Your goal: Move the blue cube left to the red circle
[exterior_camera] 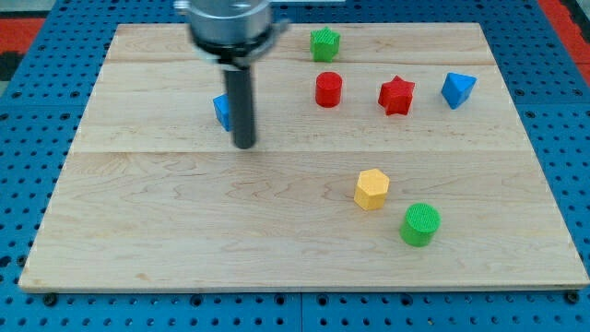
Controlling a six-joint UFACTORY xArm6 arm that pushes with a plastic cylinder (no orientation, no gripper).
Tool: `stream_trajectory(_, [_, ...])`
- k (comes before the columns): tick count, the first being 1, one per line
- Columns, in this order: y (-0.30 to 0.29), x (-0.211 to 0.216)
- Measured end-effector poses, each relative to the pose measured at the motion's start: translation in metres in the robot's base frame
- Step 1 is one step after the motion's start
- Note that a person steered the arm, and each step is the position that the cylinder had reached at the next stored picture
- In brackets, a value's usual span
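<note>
Wooden board [138, 231] carries my bare tip [243, 145] touching nothing, blue cube [221, 111] just beside its left, red circle [328, 89] well right, so arguably little remains.

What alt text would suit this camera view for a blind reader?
A dark rod's tip rests on a wooden board, just right of a partly hidden blue cube. Further right sit a red cylinder, a red star and other coloured blocks.

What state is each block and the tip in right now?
blue cube: partly hidden behind the rod, left of the red circle.
my tip: beside the blue cube, on its right.
red circle: upright, standing alone.
red star: alone.
blue triangle: alone.
green star: alone.
yellow hexagon: near the green circle, apart.
</note>
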State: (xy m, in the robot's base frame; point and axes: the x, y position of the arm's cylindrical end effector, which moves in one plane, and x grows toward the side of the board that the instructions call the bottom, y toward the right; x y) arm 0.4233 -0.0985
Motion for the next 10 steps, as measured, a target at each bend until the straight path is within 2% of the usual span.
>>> stream_trajectory(1, [-0.015,-0.043])
stream_trajectory(2, [0.041,-0.064])
stream_trajectory(3, [0.031,-0.054])
stream_trajectory(4, [0.073,-0.033])
stream_trajectory(5, [0.127,-0.041])
stream_trajectory(6, [0.109,-0.069])
stream_trajectory(7, [0.079,-0.075])
stream_trajectory(8, [0.089,-0.046])
stream_trajectory(9, [0.056,-0.026])
stream_trajectory(10, [0.012,-0.046])
